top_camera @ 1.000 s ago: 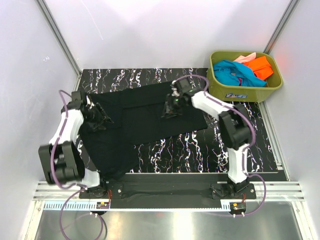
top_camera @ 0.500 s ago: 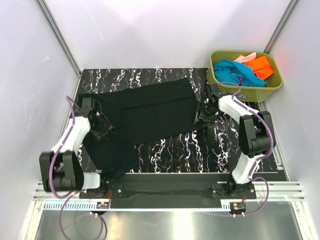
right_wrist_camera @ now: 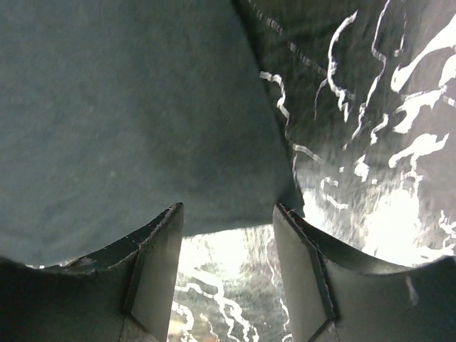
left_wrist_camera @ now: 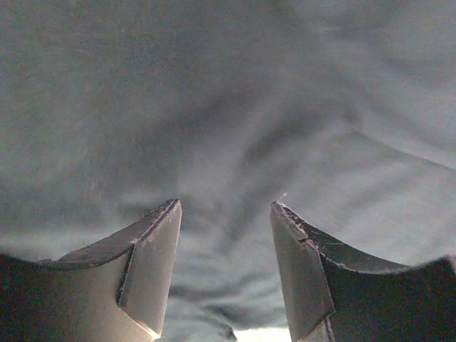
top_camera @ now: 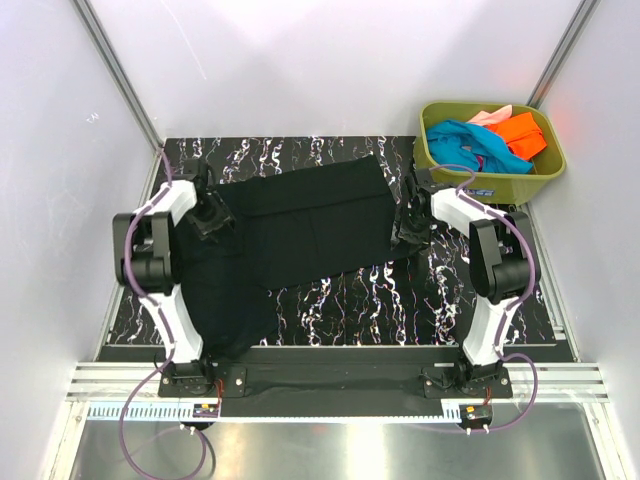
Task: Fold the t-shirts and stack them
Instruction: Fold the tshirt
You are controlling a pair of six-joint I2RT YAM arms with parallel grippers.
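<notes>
Nearest the arm bases, the black t-shirt [top_camera: 300, 225] is lying on the marbled black table [top_camera: 400, 300], with its near part bunching up close to the left arm's base. The rest is stretching away from there, up and to the right. Farther out on the left side, the left gripper [top_camera: 212, 218] is sitting over the shirt's left part. In its wrist view the two fingers [left_wrist_camera: 153, 263] are standing apart, with nothing pinched between them. Wrinkled dark cloth is filling everything between and beyond them. Whether the tips are touching the cloth cannot be told. Across the table, the right gripper [top_camera: 410, 230] is hanging at the shirt's right edge. Its fingers [right_wrist_camera: 157, 263] are also standing apart and are clamping nothing. A corner of the shirt is lying just beyond the gap, with bare marbled surface showing between the tips and off to the right. Farthest away, in the far right corner, the olive-green tub [top_camera: 540, 175] is holding the other shirts. The teal-blue t-shirt [top_camera: 465, 145] is lying on its left, the orange t-shirt [top_camera: 520, 133] on its right, and the pale pink t-shirt [top_camera: 490, 115] is peeking out at the far side.
</notes>
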